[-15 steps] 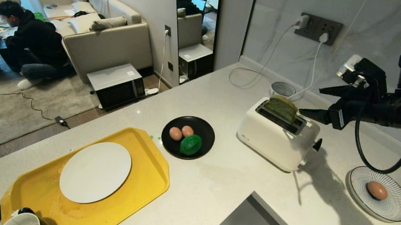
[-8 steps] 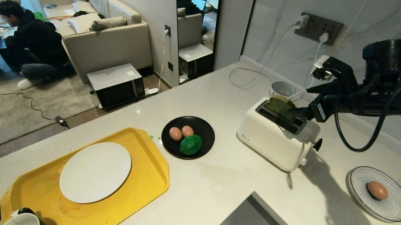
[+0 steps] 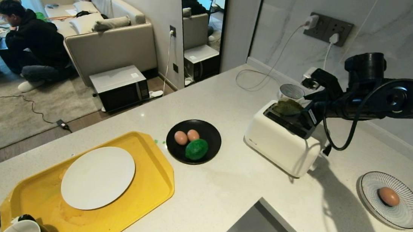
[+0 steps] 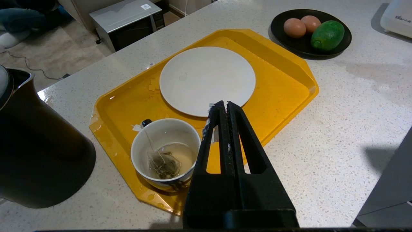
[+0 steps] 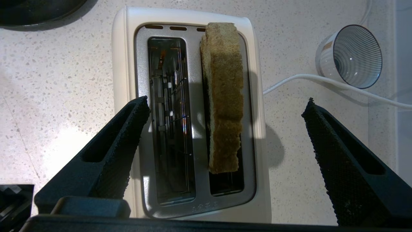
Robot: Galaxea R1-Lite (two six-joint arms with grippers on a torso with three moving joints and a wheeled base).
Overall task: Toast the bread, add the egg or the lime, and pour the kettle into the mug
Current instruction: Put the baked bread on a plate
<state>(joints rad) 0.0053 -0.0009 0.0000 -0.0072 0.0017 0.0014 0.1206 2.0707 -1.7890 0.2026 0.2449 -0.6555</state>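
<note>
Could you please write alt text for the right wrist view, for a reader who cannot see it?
Seen from above, the right gripper hangs with jaws wide open over a white two-slot toaster; the bread stands in one slot, the other is empty. A striped cup and a white cable lie beside it on the speckled counter.

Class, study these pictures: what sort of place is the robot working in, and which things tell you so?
Probably a home kitchen counter open to a living room: a white two-slot toaster, a pale speckled stone worktop, and a beige sofa beyond.

Speckled stone-look counter [image 3: 221, 193], glossy yellow plastic tray [image 3: 145, 197], smooth white toaster [image 3: 283, 146] with brushed-metal top, coarse-crusted bread [image 5: 223, 96].
</note>
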